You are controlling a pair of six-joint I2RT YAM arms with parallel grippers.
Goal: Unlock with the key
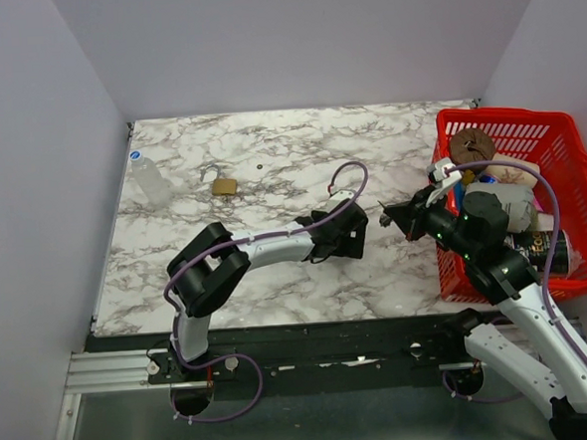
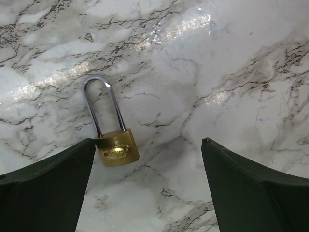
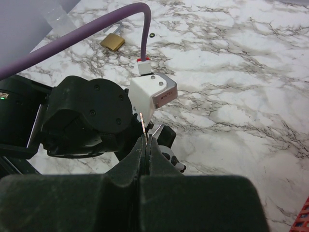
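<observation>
Marble-patterned tabletop bears a small brass long-shackled padlock, likely rigid and slick, best gripped across its body; left gripper spread, right gripper pinching a thin silver key.

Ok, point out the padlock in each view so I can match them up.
Top external: the padlock lies in the upper left part of the marble table.
Left wrist: the padlock is left of centre, with its shackle pointing up the picture.
Right wrist: the padlock is small, far off at upper left.
Shared landmark: the veined marble table under it.
</observation>
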